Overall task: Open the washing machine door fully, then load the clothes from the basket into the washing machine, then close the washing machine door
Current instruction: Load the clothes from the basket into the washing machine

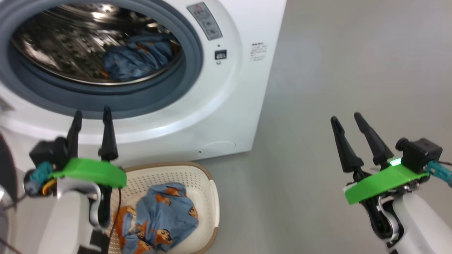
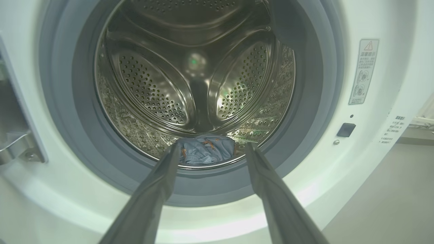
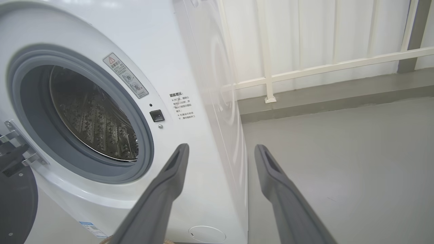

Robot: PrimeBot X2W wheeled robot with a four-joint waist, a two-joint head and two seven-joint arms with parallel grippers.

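**Item 1 — left end effector** [image 1: 92, 111], lower left of the head view. Its two dark fingers stand apart with nothing between them. The tips point at the lower lip of the washer opening.

**Item 2 — right end effector** [image 1: 345, 117], lower right of the head view. Its fingers are likewise spread and empty, over bare floor [image 1: 353, 63], well apart from the machine.

**Item 3 — basket** [image 1: 211, 197], bottom of the head view, left of centre. It sits on the floor just in front of the washing machine [image 1: 226, 106], partly hidden by the left arm. We count one bundle of the clothes [image 1: 166, 211] inside, blue with orange bears.

**Item 4 — washing machine door** [image 3: 15, 203], a black edge at the lower left of the right wrist view. It is swung clear of the opening on its metal hinge [image 3: 20, 149].

**Item 5 — drum** [image 2: 193, 67], ringed by the grey seal [image 1: 106, 102], upper left of the head view. A second bundle [image 1: 137, 58] of the same blue fabric lies on the drum floor near the front.

**Status.**
- Opening the door: we judge this step done.
- Loading: partway, with one bundle in the drum and one in the basket.
- Closing the door: not yet begun.

The left end effector is the nearer to the basket, so we would expect it to make the next pick.
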